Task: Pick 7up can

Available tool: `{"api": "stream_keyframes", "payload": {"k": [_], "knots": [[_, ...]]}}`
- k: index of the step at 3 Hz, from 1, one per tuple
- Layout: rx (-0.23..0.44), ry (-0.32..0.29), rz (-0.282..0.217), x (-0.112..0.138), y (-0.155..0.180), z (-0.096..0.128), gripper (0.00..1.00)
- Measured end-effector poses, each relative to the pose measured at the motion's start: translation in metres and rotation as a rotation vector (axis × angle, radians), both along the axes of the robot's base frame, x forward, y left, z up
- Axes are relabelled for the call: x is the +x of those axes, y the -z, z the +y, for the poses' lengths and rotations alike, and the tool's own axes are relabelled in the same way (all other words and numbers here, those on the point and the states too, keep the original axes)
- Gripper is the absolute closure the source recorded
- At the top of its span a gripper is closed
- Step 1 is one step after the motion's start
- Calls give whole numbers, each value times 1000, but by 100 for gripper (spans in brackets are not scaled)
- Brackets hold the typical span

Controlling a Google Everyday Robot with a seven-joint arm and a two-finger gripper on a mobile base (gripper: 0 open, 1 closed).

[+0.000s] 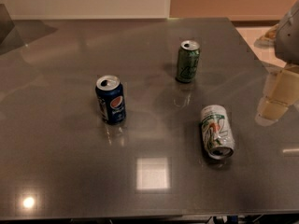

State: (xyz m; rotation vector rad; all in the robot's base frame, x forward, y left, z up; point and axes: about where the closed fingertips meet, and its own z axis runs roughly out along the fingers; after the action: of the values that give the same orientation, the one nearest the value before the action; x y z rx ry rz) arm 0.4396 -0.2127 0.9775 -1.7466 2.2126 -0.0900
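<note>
Three drink cans were shown on one grey glossy table [56,171]: one 7up can [217,132] laid on its side right of centre, and one blue Pepsi can [110,99] and one dark green can [188,61] stood upright. One gripper [274,99] was held at the right edge, apart from the 7up can; it was set fully open.

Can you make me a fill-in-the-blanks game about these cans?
1. The 7up can lies on its ____.
2. The Pepsi can is coloured ____.
3. The green can stands ____ on the table.
4. The gripper is at the picture's ____ side, touching no can.
Missing words: side; blue; upright; right.
</note>
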Motion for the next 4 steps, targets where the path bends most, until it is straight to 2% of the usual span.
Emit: {"api": "stream_keyframes", "payload": {"k": [1,3,4], "knots": [[2,-103,4,-2,7,14,0],[46,-515,43,-7,36,43,0],[38,-720,57,-11,55,54,0]]}}
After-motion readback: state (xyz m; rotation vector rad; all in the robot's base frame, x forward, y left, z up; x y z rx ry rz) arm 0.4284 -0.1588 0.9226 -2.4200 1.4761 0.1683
